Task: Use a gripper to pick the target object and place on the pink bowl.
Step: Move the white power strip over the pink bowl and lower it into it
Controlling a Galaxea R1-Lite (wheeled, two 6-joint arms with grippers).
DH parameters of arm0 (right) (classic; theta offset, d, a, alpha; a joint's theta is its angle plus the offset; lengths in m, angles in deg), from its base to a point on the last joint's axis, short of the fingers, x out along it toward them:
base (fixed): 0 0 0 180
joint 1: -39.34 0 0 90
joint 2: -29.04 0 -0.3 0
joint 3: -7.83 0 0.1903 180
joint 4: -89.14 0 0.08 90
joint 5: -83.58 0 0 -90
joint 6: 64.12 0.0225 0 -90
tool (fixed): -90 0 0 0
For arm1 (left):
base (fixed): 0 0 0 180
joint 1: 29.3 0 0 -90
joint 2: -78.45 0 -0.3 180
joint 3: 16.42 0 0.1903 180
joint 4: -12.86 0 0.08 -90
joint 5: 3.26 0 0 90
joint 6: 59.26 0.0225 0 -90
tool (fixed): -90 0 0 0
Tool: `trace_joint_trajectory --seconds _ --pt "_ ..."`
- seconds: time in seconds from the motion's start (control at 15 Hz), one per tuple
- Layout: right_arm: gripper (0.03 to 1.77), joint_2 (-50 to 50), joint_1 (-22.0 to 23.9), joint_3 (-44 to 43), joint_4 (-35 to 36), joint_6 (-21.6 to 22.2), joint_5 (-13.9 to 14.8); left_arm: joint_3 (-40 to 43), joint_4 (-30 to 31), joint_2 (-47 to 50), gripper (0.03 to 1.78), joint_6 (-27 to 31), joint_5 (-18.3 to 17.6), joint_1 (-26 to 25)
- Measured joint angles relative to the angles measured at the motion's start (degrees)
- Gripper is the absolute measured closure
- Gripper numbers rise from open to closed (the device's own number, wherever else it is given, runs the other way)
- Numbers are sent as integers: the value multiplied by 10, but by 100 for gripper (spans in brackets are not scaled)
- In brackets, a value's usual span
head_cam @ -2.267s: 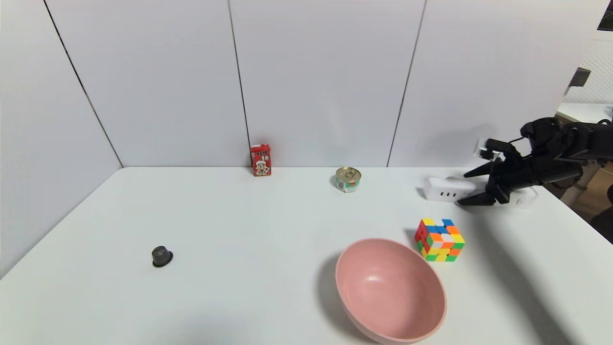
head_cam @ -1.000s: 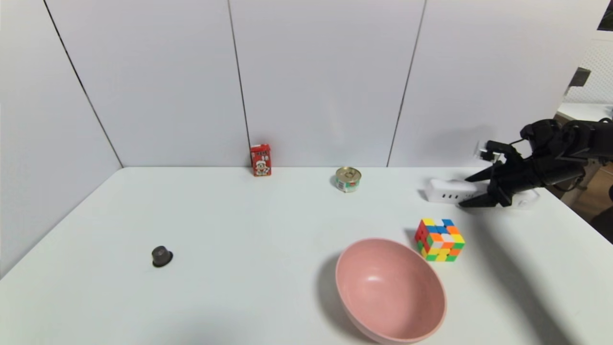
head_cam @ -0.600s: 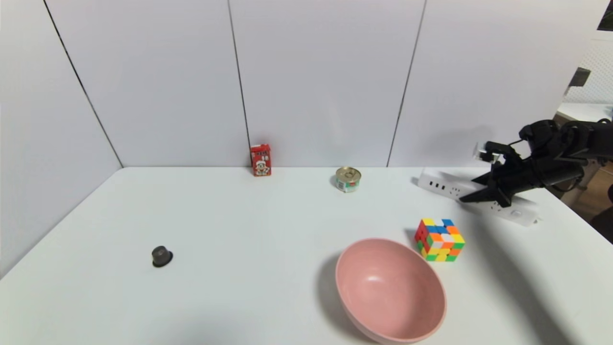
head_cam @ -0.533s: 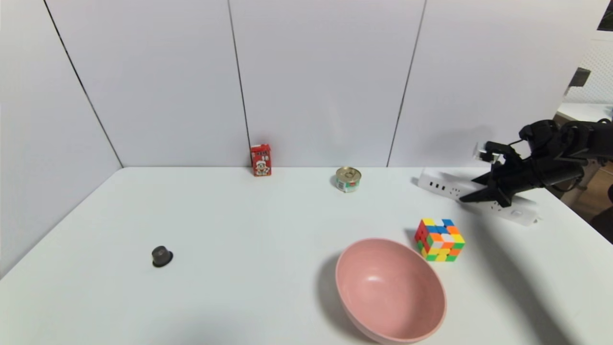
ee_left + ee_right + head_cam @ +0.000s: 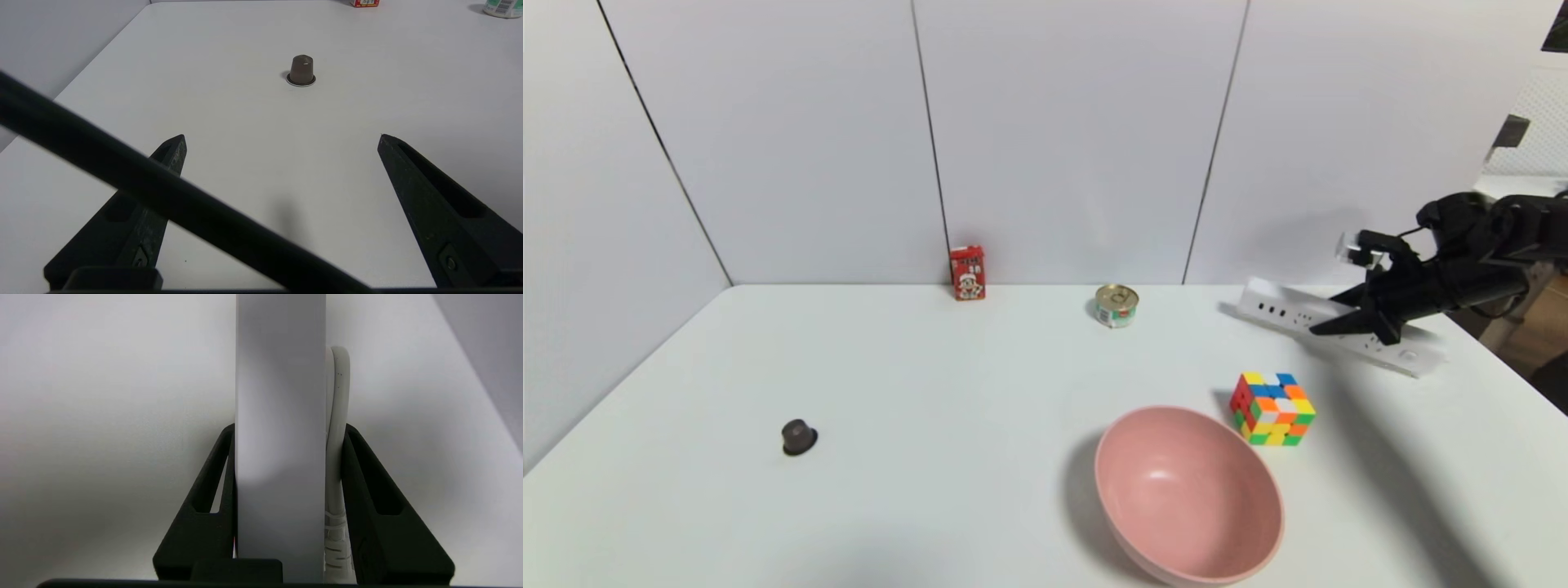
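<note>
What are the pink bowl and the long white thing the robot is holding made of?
The bowl looks like smooth matte plastic, though ceramic is possible: even pink, only a soft sheen. The power strip, clamped in the right gripper, looks like glossy hard white plastic with moulded socket slots.

light: bright, even | shadows: soft beside pink bowl (image 5: 1188,494) | near cable blurred in left wrist view
</note>
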State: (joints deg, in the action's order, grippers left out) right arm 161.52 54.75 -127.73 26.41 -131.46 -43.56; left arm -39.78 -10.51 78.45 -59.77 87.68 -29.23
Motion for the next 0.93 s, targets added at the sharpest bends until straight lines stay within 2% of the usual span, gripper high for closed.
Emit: trace_joint_trajectory --seconds 0.47,0.8,0.93 --pt "106 -57 -4 2 -3 3 -27 0 0 0 12 0 0 0" --pt "106 -149 -21 14 -80 4 -31 0 0 0 12 0 0 0" --pt "106 -185 -38 29 -89 5 -37 0 0 0 12 0 0 0"
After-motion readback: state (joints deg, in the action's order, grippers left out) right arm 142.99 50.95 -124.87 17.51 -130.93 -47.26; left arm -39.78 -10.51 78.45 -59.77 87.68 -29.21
